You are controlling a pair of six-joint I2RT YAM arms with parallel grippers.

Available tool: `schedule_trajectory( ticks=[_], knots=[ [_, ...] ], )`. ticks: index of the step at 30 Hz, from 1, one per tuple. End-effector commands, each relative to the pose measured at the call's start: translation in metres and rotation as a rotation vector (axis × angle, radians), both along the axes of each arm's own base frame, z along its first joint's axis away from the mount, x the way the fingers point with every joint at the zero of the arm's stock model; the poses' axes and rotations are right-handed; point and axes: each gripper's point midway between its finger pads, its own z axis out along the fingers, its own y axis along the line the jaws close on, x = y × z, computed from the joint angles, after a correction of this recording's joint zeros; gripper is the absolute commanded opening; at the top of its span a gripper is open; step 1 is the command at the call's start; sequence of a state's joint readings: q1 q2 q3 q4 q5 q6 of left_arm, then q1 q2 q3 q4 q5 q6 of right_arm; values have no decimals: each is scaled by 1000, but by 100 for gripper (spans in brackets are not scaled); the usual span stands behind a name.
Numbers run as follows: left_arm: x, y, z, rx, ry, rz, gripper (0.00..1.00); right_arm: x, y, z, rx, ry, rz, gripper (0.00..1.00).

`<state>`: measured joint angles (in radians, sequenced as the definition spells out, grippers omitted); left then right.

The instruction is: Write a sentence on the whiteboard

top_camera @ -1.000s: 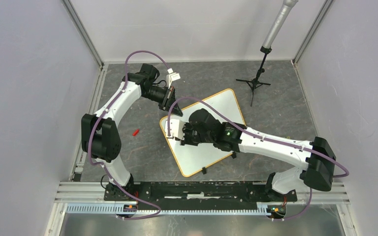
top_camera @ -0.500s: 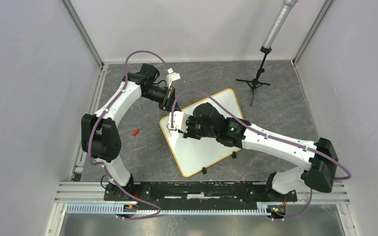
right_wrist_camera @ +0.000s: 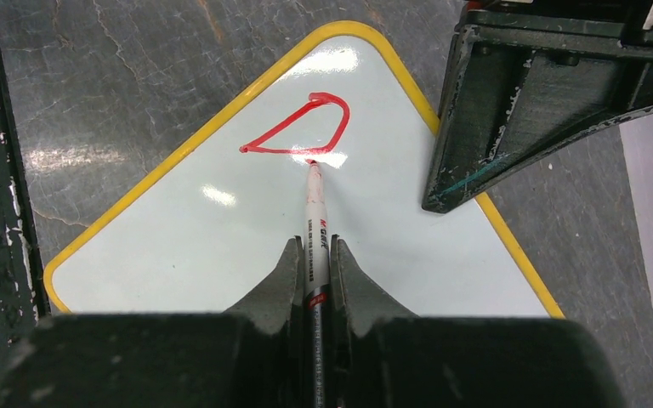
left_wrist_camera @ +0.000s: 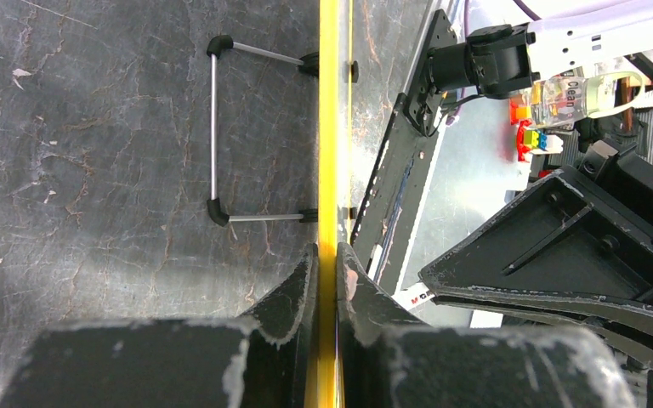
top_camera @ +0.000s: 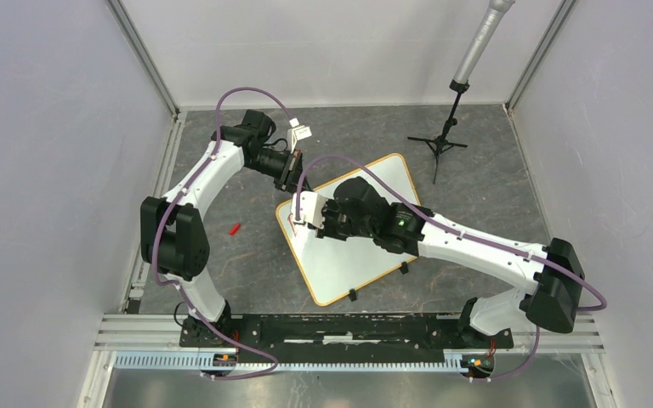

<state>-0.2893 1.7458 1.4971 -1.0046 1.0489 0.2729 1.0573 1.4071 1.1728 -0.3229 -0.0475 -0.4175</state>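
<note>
grey table (top_camera: 247, 263) | right arm (top_camera: 476, 246) stretched across whiteboard (top_camera: 340, 265) | left arm (top_camera: 200, 174) bent

Top camera: fixed high behind the arms' mounting rail (top_camera: 340, 327), looking down over the whole table (top_camera: 493, 170). Left wrist camera: very close, sighting edge-on along the whiteboard (left_wrist_camera: 329, 127) rim. Right wrist camera: close, looking down onto one whiteboard corner. All three views share the whiteboard.

Grey table (top_camera: 247, 272) — whiteboard (top_camera: 349, 263), red piece (top_camera: 235, 228), tripod (top_camera: 439, 144)
</note>
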Motion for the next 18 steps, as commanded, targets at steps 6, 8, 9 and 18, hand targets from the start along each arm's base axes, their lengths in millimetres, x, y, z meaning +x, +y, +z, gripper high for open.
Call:
schedule_trajectory(
  ticks=[6,8,9,18],
  knots=[
    [-13,-8,-9,32,-3,-65,2,1,-5,7,19,-8,-2,0],
    [-13,-7,-9,33,-4,-64,2,-2,-6,3,13,7,5,0],
    [-13,-8,-9,33,-4,-63,2,-4,-6,0,11,15,7,0],
    [-13,-8,-9,32,-3,-65,2,-16,-6,-4,17,33,32,0]
  ],
)
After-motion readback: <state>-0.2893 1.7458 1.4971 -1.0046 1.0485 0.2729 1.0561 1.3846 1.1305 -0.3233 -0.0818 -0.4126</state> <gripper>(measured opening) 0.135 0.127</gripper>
